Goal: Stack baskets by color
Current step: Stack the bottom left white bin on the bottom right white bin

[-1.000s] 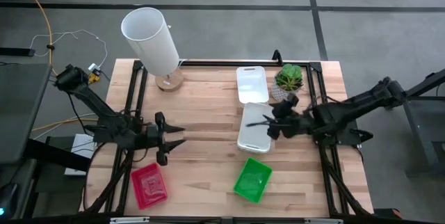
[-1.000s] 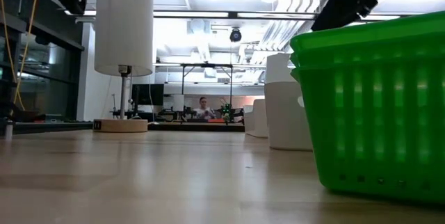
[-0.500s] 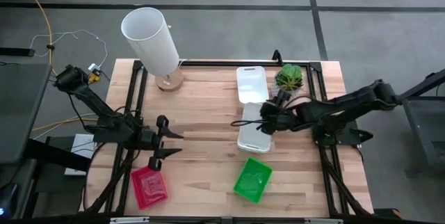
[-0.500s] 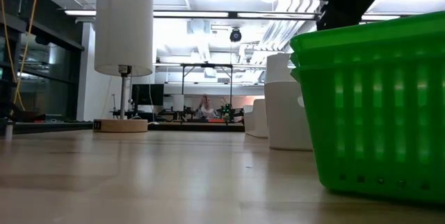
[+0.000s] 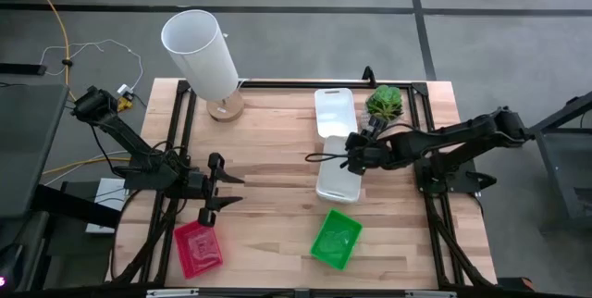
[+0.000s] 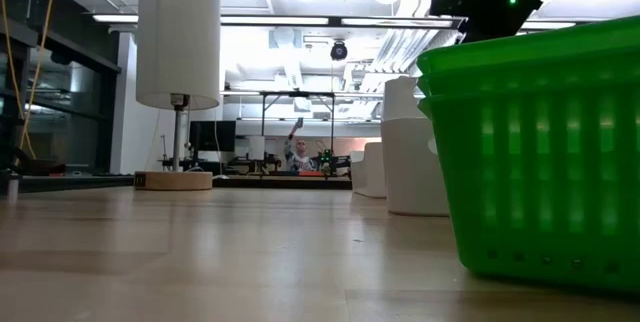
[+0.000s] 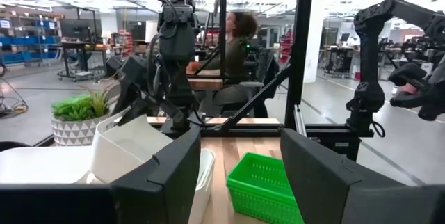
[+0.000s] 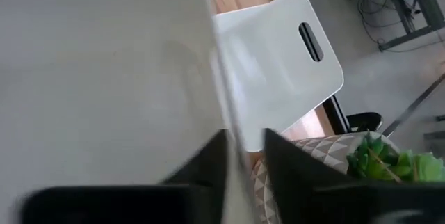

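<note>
Baskets stood in four places on the tabletop (image 5: 277,164): a red stack (image 5: 198,247) at the near left, a green stack (image 5: 336,239) near centre front, a white stack (image 5: 338,173) mid-tabletop, and a single white basket (image 5: 334,111) behind it, beside the potted plant (image 5: 385,103). How many were nested in each stack could not be counted from above; the low view showed at least two green rims.

Right hand (image 5: 353,157) was at the far rim of the white stack. In its wrist view the fingers (image 8: 208,158) straddled a thin white wall, narrowly apart and seemingly pinching it, though a firm grip could not be confirmed. Left hand (image 5: 227,190) hung with fingers apart above the tabletop, just behind the red stack, holding nothing.

Judgement: step in hand is gripping a white basket by its rim to unite the whites. Close fully on the wall, lift straight up to avoid dragging the lower baskets, then align corners before lowering.
</note>
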Controlling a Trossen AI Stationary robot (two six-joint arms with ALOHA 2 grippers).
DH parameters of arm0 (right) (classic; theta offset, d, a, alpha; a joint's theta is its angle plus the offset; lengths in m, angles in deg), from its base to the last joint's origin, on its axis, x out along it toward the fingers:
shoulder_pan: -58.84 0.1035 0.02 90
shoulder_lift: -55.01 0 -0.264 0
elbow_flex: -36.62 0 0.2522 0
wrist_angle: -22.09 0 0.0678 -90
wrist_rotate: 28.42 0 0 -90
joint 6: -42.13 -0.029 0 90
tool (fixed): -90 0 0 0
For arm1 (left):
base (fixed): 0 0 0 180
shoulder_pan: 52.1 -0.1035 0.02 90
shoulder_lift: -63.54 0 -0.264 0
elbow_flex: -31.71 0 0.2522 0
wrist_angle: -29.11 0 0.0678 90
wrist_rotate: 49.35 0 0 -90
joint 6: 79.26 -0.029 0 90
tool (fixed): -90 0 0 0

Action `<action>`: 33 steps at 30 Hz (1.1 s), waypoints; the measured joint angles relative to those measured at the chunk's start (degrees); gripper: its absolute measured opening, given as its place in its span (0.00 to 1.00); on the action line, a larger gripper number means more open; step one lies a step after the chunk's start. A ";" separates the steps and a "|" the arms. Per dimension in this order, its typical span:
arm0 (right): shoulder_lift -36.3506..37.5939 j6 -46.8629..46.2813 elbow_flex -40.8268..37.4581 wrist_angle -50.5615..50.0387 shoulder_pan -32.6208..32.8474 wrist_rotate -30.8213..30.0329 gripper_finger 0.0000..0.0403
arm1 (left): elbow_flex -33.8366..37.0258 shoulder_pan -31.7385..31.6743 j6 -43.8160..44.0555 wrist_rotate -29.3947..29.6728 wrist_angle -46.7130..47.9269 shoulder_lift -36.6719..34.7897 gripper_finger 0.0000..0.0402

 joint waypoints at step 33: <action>9.54 -2.76 9.09 -7.16 -2.16 23.07 0.00 | -0.07 0.00 1.97 1.92 0.05 0.04 0.47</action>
